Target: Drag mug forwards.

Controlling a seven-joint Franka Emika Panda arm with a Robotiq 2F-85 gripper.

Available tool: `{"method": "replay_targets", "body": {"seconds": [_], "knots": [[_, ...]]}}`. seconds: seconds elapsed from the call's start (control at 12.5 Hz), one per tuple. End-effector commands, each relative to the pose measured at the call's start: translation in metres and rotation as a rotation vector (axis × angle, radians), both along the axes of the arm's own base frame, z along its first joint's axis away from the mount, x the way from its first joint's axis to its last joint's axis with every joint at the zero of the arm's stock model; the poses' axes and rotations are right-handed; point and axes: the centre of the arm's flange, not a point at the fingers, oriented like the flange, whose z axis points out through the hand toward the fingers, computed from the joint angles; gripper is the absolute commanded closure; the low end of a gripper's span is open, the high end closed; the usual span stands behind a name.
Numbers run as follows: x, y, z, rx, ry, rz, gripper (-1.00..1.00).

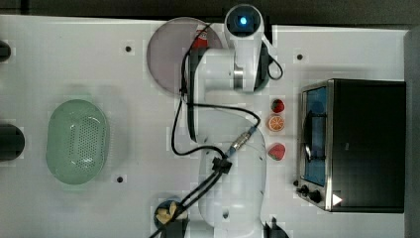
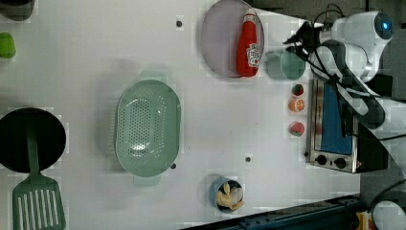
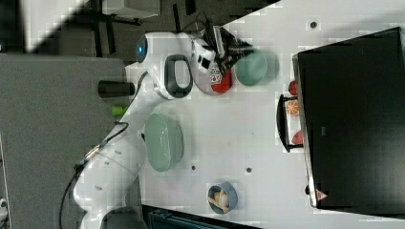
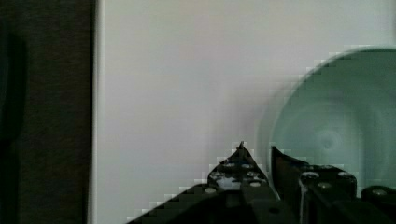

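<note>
Your gripper (image 4: 256, 154) has its 2 fingers nearly together, pinching the rim of the mug (image 4: 336, 130): 1 finger sits outside the wall, the other inside the cup. So the grasp looks made, and the step in hand is the drag itself.

Take the plate (image 2: 222, 38) as your landmark. In the left view the mug (image 2: 286, 64) stands just beside the plate, on the side toward the oven (image 2: 335, 127), apart from the ketchup bottle (image 2: 249, 43) lying on the plate. 3 fruit pieces (image 2: 297, 109) line up beyond the mug, farther from the plate, along the oven front.

For the next move, keep the pinch steady and the mug's base flat on the table (image 2: 95, 72), then pull in a straight line. Mind the plate's edge and the fruit; a tilt at the rim could tip the mug or slip the grip.
</note>
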Motion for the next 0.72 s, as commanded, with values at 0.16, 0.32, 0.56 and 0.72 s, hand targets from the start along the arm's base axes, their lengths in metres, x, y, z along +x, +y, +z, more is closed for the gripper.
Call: {"method": "replay_targets", "body": {"seconds": [0.16, 0.32, 0.56, 0.72], "knots": [[0.013, -0.001, 0.001, -0.003, -0.031, -0.02, 0.65], [0.013, -0.003, 0.003, -0.006, -0.033, -0.022, 0.65], [0.014, -0.006, 0.008, -0.008, -0.041, -0.025, 0.13], [0.017, -0.008, 0.031, -0.009, -0.056, -0.03, -0.32]]}}
